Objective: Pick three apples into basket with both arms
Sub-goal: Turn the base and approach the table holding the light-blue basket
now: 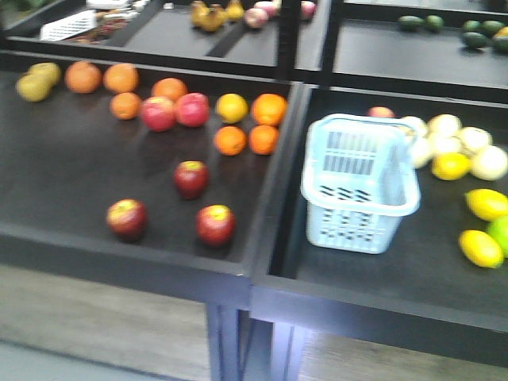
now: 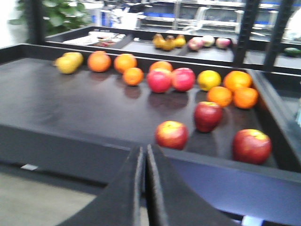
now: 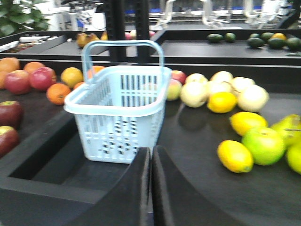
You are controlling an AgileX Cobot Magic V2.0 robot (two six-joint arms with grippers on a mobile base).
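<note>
Left hand (image 2: 145, 155) and right hand (image 3: 150, 153) are both clenched on nothing, so I log zero progress: the three apples (image 1: 191, 178) lie loose on the table (image 1: 71, 175), well apart from the empty basket (image 1: 349, 230) to their right, none yet picked.

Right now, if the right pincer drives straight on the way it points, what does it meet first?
Probably the basket: the shut right pincer aims at its near right corner, with only bare tray between. Depth is unclear, so it might just graze past that corner.
</note>
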